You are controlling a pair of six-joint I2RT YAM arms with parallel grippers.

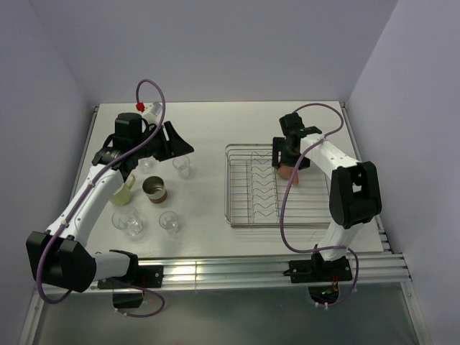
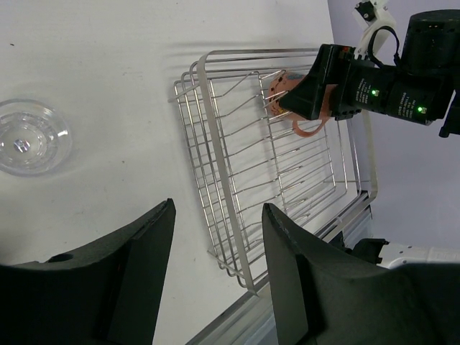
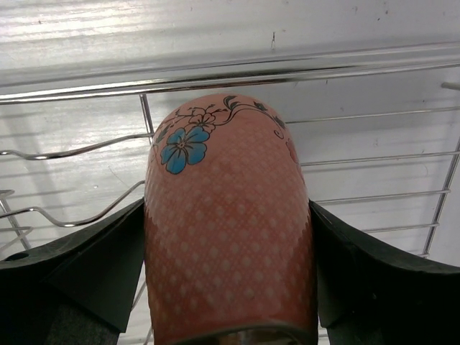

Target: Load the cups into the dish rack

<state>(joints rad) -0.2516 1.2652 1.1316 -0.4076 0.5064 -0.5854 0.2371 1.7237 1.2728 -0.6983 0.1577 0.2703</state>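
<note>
Step in hand: the pink-terracotta mug (image 3: pixel 230 215) is judged to be about to be set down in the dish rack (image 1: pixel 251 212); it has not been released.
Right pincer (image 1: pixel 287 162): clamped on the mug, with one finger pressed against each flank, as shown in the right wrist view.
Mug position: held over the rack's far half, at about 1 o'clock from the rack's centre in the top view, to the right of the zigzag dividers (image 1: pixel 262 188). Whether any wire is touched cannot be told.
Mug handle: seen as a loop hanging below the pincer in the left wrist view.
Left pincer (image 2: pixel 215 277): parted and empty, held above the tabletop (image 1: pixel 208 122) at about 10 o'clock from its centre, near the waiting cups.
Waiting cups: the pale yellow-green mug (image 1: pixel 126 192), the brown metallic cup (image 1: pixel 154 189) and four clear tumblers (image 1: pixel 170 221) are grouped at 9 o'clock, well apart from the rack.
Progress: judged early, since only one cup is at the rack.
Doing it well: the mug should be lowered until it is borne by the wires before the fingers are parted. A spot free of the dividers and the rim should be chosen so that it is not tipped. The handle should be kept from catching between wires. The fingers should be opened only slightly and drawn straight up.
Risk: thin wires give narrow footing, so a mug dropped from height could topple.
</note>
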